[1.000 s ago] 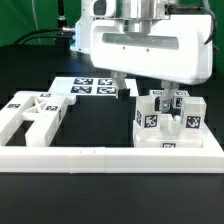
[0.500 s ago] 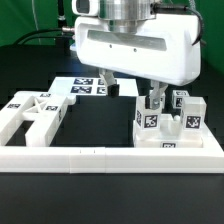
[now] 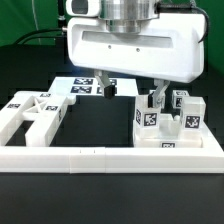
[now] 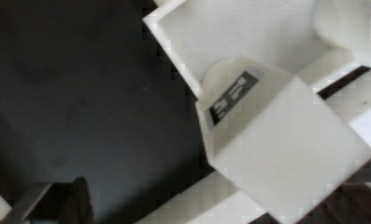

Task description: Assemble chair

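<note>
The chair lies as loose chunky white pieces with black-and-white tags. One group lies at the exterior view's left, flat slab and bars together. Another group of square posts stands at the right. My gripper hangs open above the black table between the two groups and holds nothing. Its one finger is over the marker board, the other just beside the posts. In the wrist view a tagged white piece fills the frame close under my gripper, with one dark fingertip over the black table.
The marker board lies flat at the back of the table. A long white L-shaped border rail runs along the front edge. Black table surface lies between the two groups of pieces.
My gripper has shifted toward the exterior view's left, its left finger now over the marker board. It stays open. The pieces have not moved.
</note>
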You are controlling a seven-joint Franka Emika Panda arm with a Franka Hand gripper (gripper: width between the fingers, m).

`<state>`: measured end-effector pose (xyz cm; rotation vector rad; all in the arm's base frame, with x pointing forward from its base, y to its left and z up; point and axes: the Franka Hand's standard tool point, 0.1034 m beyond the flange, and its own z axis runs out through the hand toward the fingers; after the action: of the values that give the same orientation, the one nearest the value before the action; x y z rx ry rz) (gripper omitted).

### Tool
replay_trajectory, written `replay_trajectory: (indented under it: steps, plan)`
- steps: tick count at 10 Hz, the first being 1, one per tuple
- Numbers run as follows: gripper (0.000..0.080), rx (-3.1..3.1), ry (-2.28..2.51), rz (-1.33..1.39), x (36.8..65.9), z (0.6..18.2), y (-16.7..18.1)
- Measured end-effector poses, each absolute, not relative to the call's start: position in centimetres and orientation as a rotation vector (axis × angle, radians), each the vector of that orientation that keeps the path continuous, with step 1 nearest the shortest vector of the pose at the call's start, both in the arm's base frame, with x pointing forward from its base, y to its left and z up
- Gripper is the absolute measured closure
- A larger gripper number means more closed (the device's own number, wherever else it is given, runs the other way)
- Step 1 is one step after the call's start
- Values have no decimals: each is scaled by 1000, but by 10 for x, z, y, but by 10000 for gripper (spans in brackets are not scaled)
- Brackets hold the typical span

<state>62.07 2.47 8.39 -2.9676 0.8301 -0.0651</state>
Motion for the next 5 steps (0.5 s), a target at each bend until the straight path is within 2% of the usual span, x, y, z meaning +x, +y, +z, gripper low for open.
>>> replay_trajectory:
  steps: [3, 5]
  plan:
    - [150, -3030, 542, -47, 631, 99, 32]
    - [150, -3060, 430, -51, 631, 99, 40]
